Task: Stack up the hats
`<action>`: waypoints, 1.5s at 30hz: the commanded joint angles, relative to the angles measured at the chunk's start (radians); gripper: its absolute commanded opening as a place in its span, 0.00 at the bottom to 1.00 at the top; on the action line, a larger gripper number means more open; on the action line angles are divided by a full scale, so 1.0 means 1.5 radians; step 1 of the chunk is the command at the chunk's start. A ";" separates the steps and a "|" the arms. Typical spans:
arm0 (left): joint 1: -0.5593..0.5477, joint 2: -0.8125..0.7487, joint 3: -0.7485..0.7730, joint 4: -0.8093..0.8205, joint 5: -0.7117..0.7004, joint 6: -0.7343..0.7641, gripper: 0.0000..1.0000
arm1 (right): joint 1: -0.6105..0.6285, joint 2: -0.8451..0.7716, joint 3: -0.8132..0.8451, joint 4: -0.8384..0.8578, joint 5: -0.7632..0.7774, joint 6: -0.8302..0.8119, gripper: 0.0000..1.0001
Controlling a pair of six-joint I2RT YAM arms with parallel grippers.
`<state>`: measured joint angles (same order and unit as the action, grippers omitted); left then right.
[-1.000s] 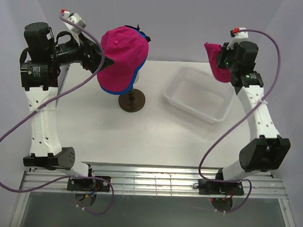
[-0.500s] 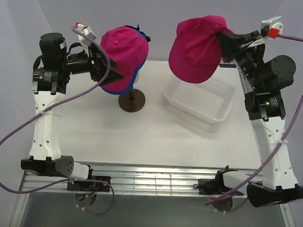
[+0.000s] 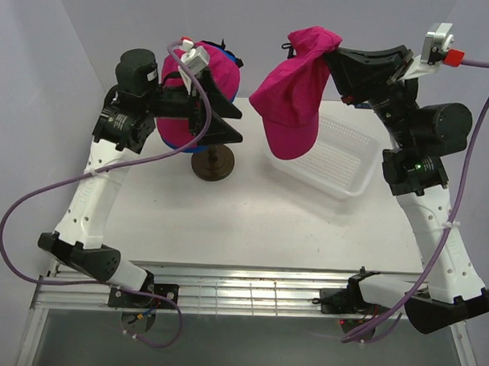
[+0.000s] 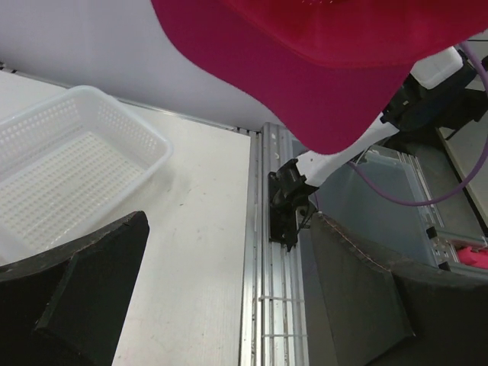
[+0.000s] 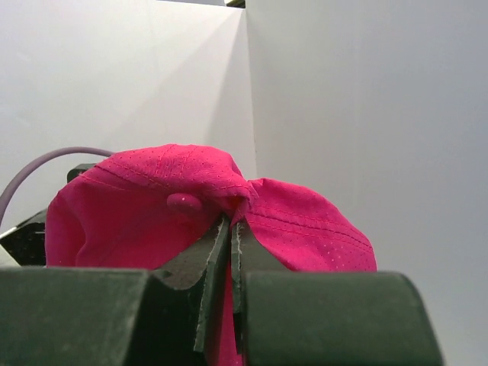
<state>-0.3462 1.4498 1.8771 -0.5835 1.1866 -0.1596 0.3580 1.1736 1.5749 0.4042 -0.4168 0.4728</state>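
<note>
A magenta hat (image 3: pixel 212 69) sits over a blue hat (image 3: pixel 196 148) on the mannequin head; only the blue one's rim shows. My left gripper (image 3: pixel 234 125) stands open just right of that stack, with nothing between its fingers (image 4: pixel 91 282). My right gripper (image 3: pixel 333 54) is shut on the crown of a second magenta hat (image 3: pixel 294 96), which hangs brim-down in the air between the head and the basket. In the right wrist view the fingertips (image 5: pixel 235 232) pinch its fabric (image 5: pixel 152 206). The same hat (image 4: pixel 328 69) fills the top of the left wrist view.
The mannequin head's dark round stand (image 3: pixel 211 164) rests on the white table. A white mesh basket (image 3: pixel 330 158) sits at the back right, also in the left wrist view as the basket (image 4: pixel 69 164). The metal rail (image 3: pixel 249 291) runs along the near edge.
My right arm has swung the held magenta hat left toward the head, and it now hangs brim-down. My left gripper has moved right, past the stacked hats, and stays open.
</note>
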 commanded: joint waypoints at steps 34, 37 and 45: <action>-0.133 0.099 0.101 -0.002 -0.185 0.081 0.00 | 0.070 -0.064 -0.090 -0.215 0.106 -0.290 0.64; -0.179 0.105 0.104 -0.066 -0.278 0.220 0.00 | 0.052 -0.116 -0.133 -0.356 0.187 -0.380 0.96; -0.382 0.114 -0.004 -0.206 -0.666 0.529 0.00 | 0.007 -0.214 -0.159 -0.523 0.213 -0.422 0.91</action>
<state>-0.8623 1.6432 1.9625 -0.7860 0.4709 0.4152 0.3706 0.9054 1.3109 -0.2779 -0.0780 -0.0811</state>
